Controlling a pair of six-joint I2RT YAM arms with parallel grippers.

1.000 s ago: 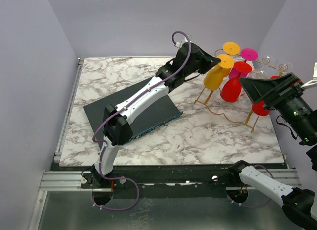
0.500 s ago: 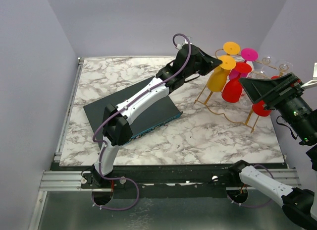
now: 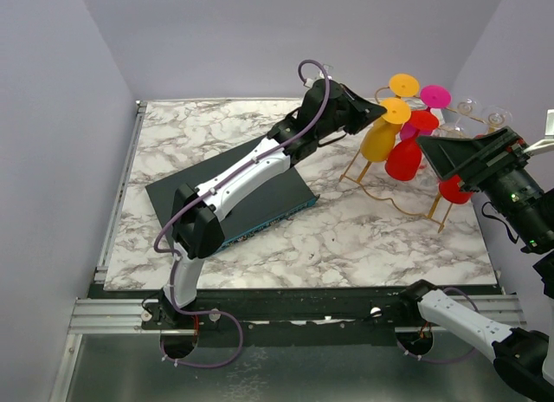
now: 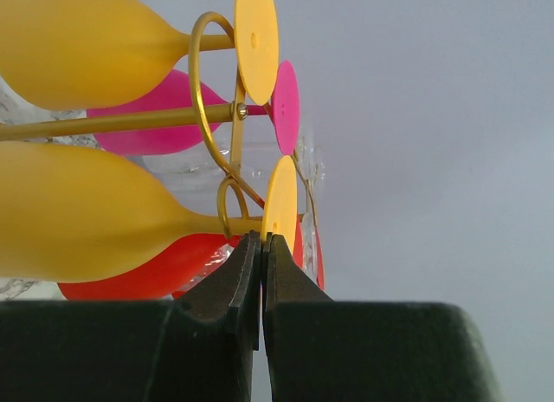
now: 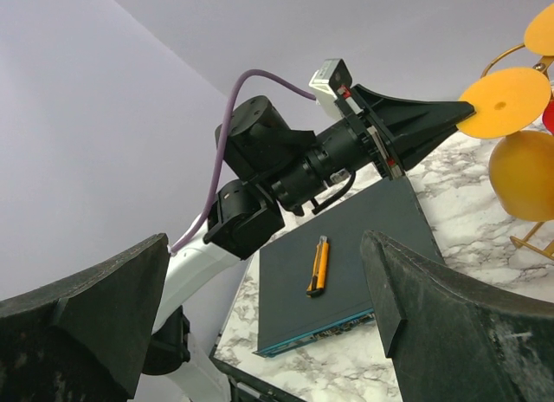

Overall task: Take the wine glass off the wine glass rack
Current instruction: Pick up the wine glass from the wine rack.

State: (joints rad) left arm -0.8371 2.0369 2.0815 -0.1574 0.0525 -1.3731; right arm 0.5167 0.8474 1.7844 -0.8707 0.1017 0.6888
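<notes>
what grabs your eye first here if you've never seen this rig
The bright wine glasses, yellow, red and pink, hang foot-up on the gold wine glass rack at the table's far right. Next comes the left gripper, closed on the foot of the nearest yellow wine glass, while the right gripper hovers open beside the rack.

two yellow glasses [image 3: 378,138], two red glasses [image 3: 403,159], one pink glass [image 3: 434,96], perhaps three clear glasses [image 3: 468,107], one rack [image 4: 112,120].
</notes>
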